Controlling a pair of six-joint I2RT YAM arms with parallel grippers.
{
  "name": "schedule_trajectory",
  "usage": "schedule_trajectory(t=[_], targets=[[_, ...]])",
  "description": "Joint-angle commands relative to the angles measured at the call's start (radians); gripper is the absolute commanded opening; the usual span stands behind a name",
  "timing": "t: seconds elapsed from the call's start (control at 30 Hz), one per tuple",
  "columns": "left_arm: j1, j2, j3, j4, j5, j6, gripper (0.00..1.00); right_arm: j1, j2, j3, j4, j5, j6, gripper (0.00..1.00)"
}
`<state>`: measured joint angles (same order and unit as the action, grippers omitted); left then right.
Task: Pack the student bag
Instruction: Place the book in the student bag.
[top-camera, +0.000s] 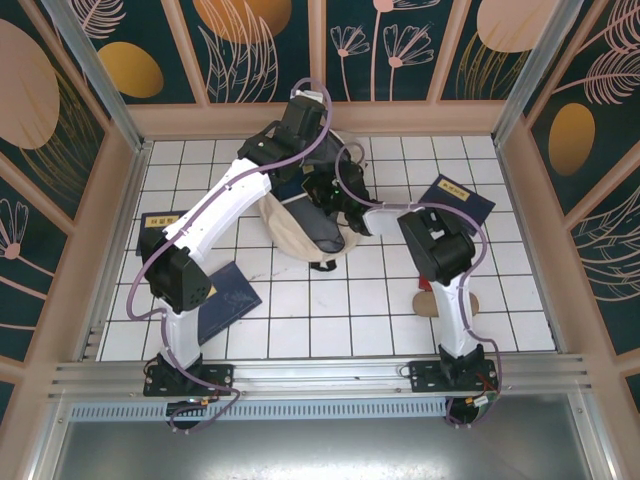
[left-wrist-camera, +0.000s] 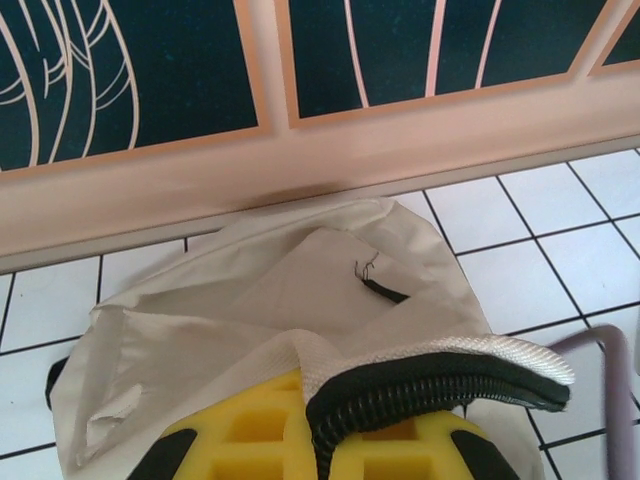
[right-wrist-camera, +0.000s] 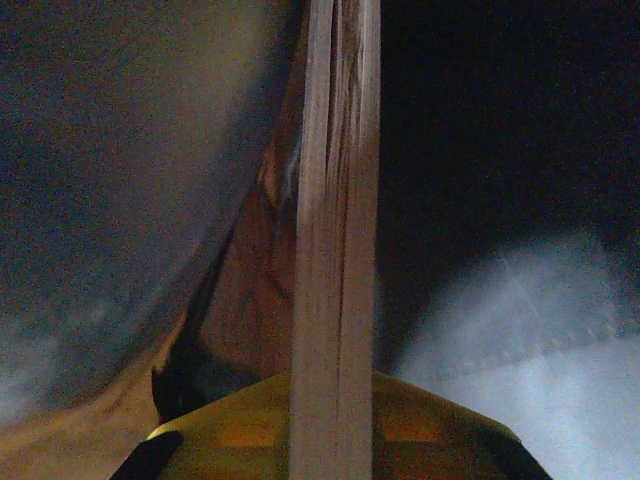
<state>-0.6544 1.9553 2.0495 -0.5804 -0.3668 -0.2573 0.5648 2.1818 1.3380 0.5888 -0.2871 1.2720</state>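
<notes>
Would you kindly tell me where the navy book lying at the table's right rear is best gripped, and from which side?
Probably its far right edge, approached low from the right wall side. The navy book lies flat on the tiled table, so only thin edges offer a pinch, and the right arm crowds its near left side.

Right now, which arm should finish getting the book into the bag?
Right. The right gripper is shut on the book, inside the dark bag. The left gripper is shut on the bag's zipper rim, holding the mouth open, so it's likely tied up.
</notes>
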Motion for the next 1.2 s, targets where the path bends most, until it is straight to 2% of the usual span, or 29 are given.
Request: schedule_trajectory(t=[0.0, 0.23, 0.3, 0.4, 0.43, 0.47, 0.53, 0.7, 0.9, 0.97, 1.1, 1.13, 1.17], targets=[[0.001, 0.008, 0.055, 0.016, 0.008, -0.014, 0.0, 0.004, 0.053, 0.086, 0.03, 0.091, 0.022, 0.03], [0.0, 0.034, 0.037, 0.016, 0.002, -0.013, 0.0, -0.011, 0.154, 0.206, -0.054, 0.046, 0.025, 0.13], [0.001, 0.043, 0.037, 0.02, 0.001, -0.013, 0.0, -0.012, 0.145, 0.196, -0.059, 0.034, 0.008, 0.19], [0.0, 0.05, 0.035, 0.022, -0.005, -0.015, 0.0, -0.012, 0.091, 0.146, -0.072, 0.025, -0.02, 0.44], [0.001, 0.053, 0.035, 0.021, -0.01, -0.014, 0.0, -0.013, 0.064, 0.123, -0.081, 0.015, -0.025, 0.58], [0.001, 0.053, 0.034, 0.021, -0.012, -0.016, 0.0, -0.012, 0.031, 0.098, -0.085, -0.003, -0.031, 0.67], [0.001, 0.053, 0.032, 0.021, -0.019, -0.014, 0.0, -0.012, -0.037, 0.034, -0.072, -0.047, -0.028, 0.72], [0.009, 0.057, 0.031, 0.025, -0.033, -0.02, 0.0, -0.011, -0.228, -0.112, -0.177, -0.131, -0.075, 0.72], [0.018, 0.057, 0.021, 0.024, 0.006, -0.018, 0.0, -0.012, -0.431, -0.262, -0.455, -0.141, -0.217, 0.66], [0.018, 0.043, -0.021, 0.022, 0.041, -0.021, 0.0, -0.012, -0.507, -0.333, -0.523, -0.099, -0.28, 0.64], [0.018, -0.02, -0.177, 0.038, 0.118, -0.031, 0.11, -0.046, -0.668, -0.435, -0.619, 0.047, -0.379, 0.64], [0.019, -0.045, -0.23, 0.055, 0.14, -0.032, 0.11, -0.052, -0.709, -0.447, -0.644, 0.093, -0.406, 0.64], [0.018, -0.068, -0.285, 0.074, 0.159, -0.033, 0.05, -0.056, -0.746, -0.453, -0.653, 0.125, -0.445, 0.64]])
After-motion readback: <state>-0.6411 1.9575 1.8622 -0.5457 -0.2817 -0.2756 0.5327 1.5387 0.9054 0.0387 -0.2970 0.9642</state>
